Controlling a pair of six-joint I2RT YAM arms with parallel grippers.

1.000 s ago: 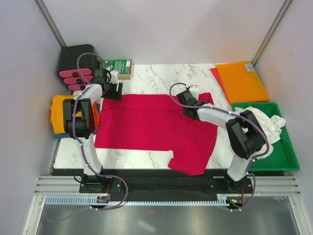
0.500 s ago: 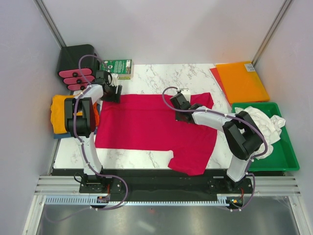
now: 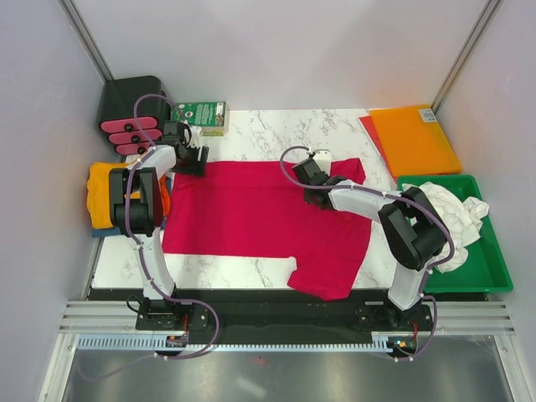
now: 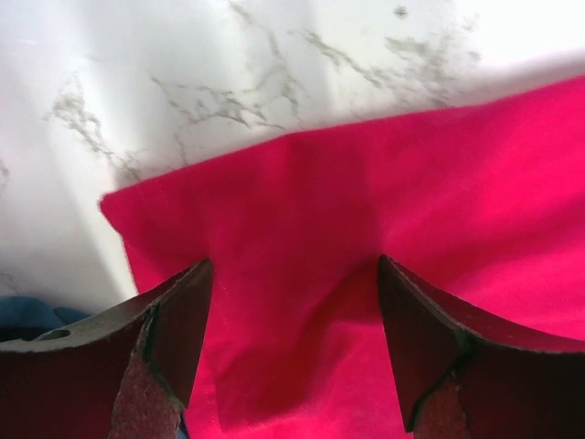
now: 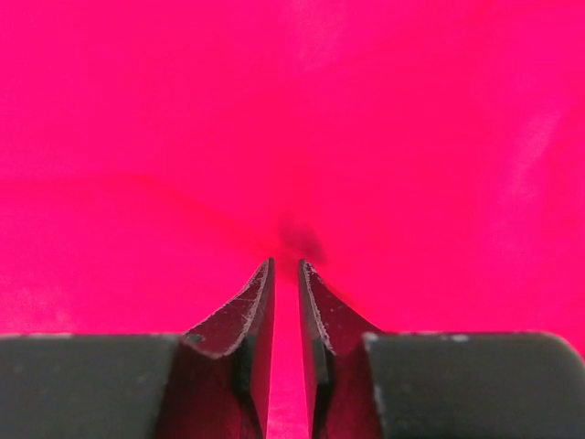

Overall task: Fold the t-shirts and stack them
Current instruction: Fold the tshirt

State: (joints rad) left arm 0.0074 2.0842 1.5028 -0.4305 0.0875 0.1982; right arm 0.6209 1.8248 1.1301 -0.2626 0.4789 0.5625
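The crimson-red t-shirt [image 3: 251, 213] lies spread flat on the marble table [image 3: 276, 130], one sleeve hanging over the near edge. My left gripper [image 3: 191, 157] hovers over its far left corner and stands wide open [image 4: 292, 265], with red cloth [image 4: 302, 210] lying loose beneath the fingers. Low over the shirt's far right part is my right gripper [image 3: 308, 188]. Its jaws [image 5: 285, 265] are parted by a narrow gap, with a small pucker of cloth [image 5: 302, 240] just ahead of the tips. A golden-yellow t-shirt [image 3: 105, 193] lies folded at the left edge. A white t-shirt [image 3: 452, 209] is crumpled in the tray.
A green tray [image 3: 494, 268] stands at the right edge, with a flat orange sheet [image 3: 414, 138] behind it. At the far left are a green box [image 3: 203, 115] and a black holder [image 3: 130, 105] with pink pieces. A bit of blue cloth [image 4: 27, 315] shows under the yellow shirt.
My right gripper has slid left across the shirt's far right part, and its jaws have parted slightly. The raised sleeve there now lies flatter. The left gripper has moved only slightly.
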